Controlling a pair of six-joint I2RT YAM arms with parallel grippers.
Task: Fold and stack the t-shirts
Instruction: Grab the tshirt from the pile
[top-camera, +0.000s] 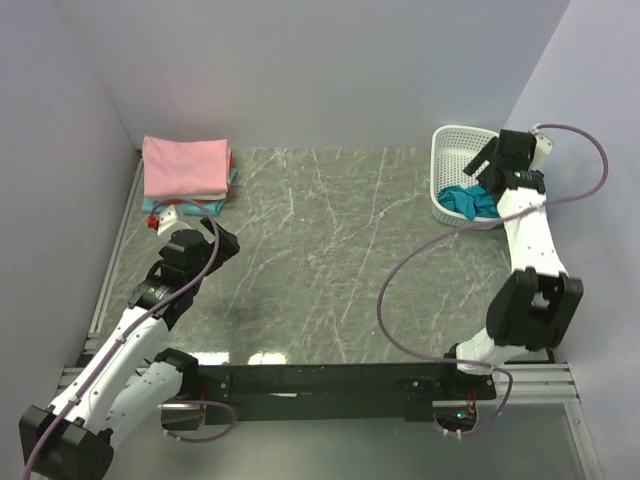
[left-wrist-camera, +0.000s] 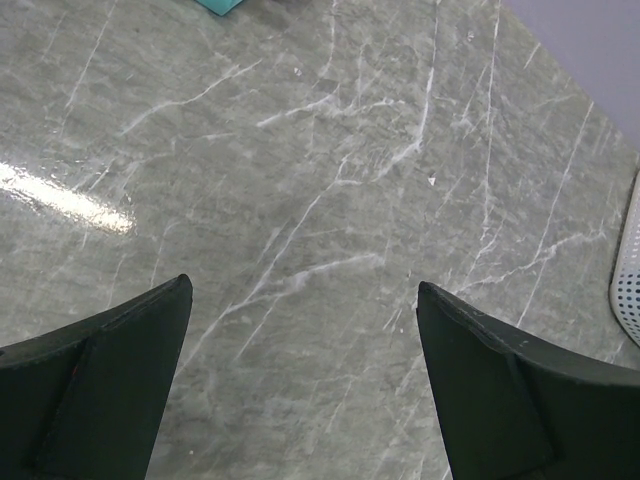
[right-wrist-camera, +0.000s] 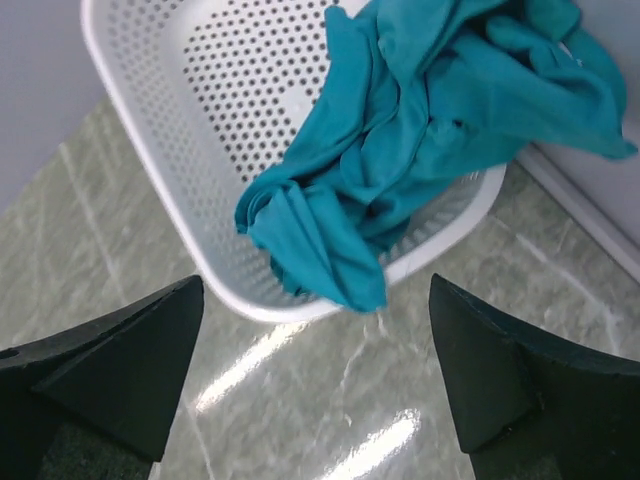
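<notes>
A crumpled teal-blue t-shirt (top-camera: 467, 201) lies in the white lattice basket (top-camera: 452, 147) at the back right; in the right wrist view the shirt (right-wrist-camera: 420, 120) hangs over the basket's rim (right-wrist-camera: 170, 170). My right gripper (top-camera: 484, 163) is open and empty above the basket, its jaws (right-wrist-camera: 315, 370) wide apart just short of the shirt. A folded pink t-shirt (top-camera: 185, 165) tops a stack at the back left, with aqua edges (top-camera: 233, 180) under it. My left gripper (top-camera: 222, 241) is open and empty just in front of the stack, over bare table (left-wrist-camera: 305, 370).
A red plug and a white bracket on my left gripper stick out at the stack's front. The grey marble table (top-camera: 330, 260) is walled at back and both sides. A basket edge (left-wrist-camera: 628, 285) shows at the far right of the left wrist view.
</notes>
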